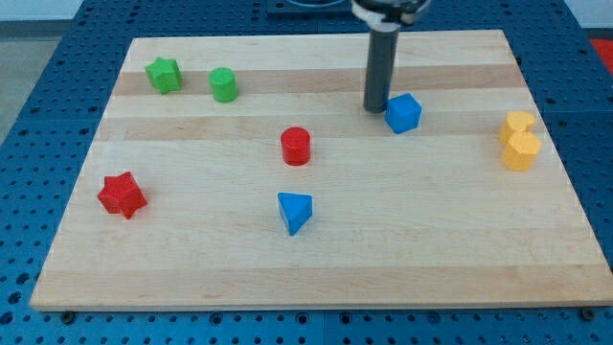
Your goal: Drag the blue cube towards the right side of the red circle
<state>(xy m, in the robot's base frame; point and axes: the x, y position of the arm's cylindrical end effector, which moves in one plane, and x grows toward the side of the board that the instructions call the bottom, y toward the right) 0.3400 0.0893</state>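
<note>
Camera view: wooden board (316, 259) lying on a blue perforated table (38, 115). My tip (374, 108) down on the board in the upper middle, just to the view's left of the blue cube (403, 112), close enough that touching or a hair apart cannot be told. No gripper here, only the straight dark rod, so nothing to call apart or together. Blue cube sitting to the view's right of and slightly above the red cylinder (296, 146), near it but clearly apart, with bare wood between. Blue triangular block (295, 212) below the red cylinder, toward the view's bottom, well apart from the cube. Red star (122, 195) far at the view's left, near the board's edge. Green star (164, 74) and green rounded block (223, 84) side by side at the view's top left, near each other but not touching. Yellow block (519, 140), of a lobed outline, close to the board's right edge, well apart from the blue cube and the tip.
</note>
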